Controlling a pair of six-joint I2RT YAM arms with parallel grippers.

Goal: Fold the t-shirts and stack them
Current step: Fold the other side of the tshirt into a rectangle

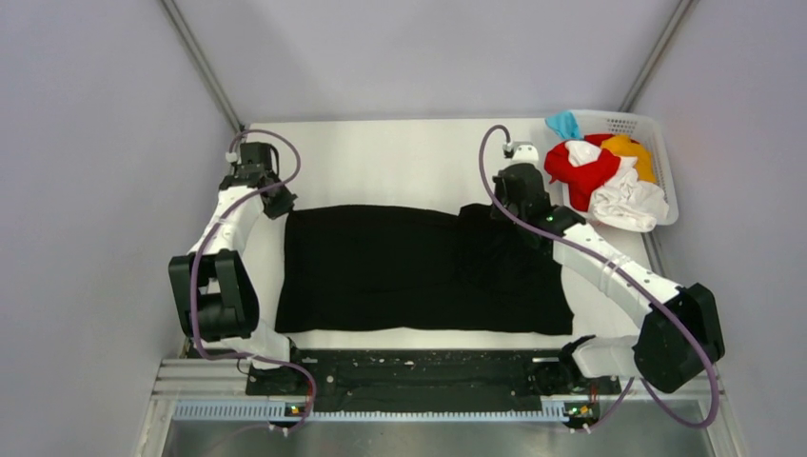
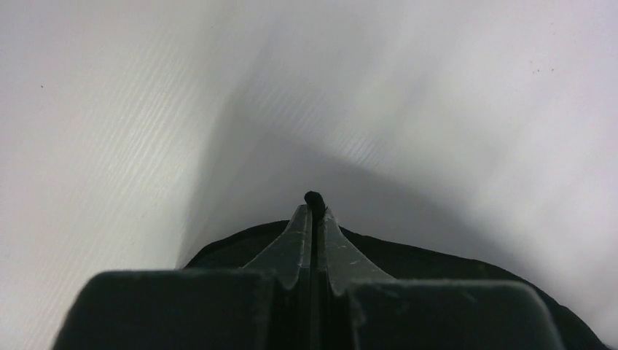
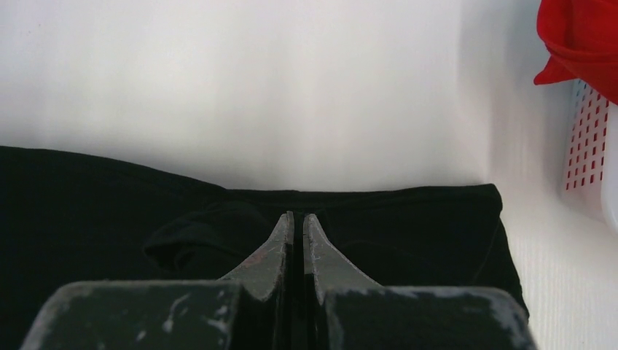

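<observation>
A large black t-shirt (image 1: 400,271) lies spread flat on the white table. My left gripper (image 1: 279,203) is at its far left corner, shut on a pinch of the black cloth (image 2: 314,197); in the left wrist view the jaws (image 2: 314,209) stand closed. My right gripper (image 1: 502,208) is at the shirt's far edge, right of the middle. Its jaws (image 3: 299,216) are closed to a thin slit on the black cloth (image 3: 423,226), with a loose fold beside them on the left. Red (image 1: 580,171), white (image 1: 628,202), orange-yellow (image 1: 633,148) and light blue (image 1: 566,124) shirts lie heaped in the basket.
The white lattice basket (image 1: 666,162) stands at the table's back right corner, just right of my right gripper; its wall (image 3: 587,146) and the red shirt (image 3: 579,36) show in the right wrist view. White walls enclose the table on three sides.
</observation>
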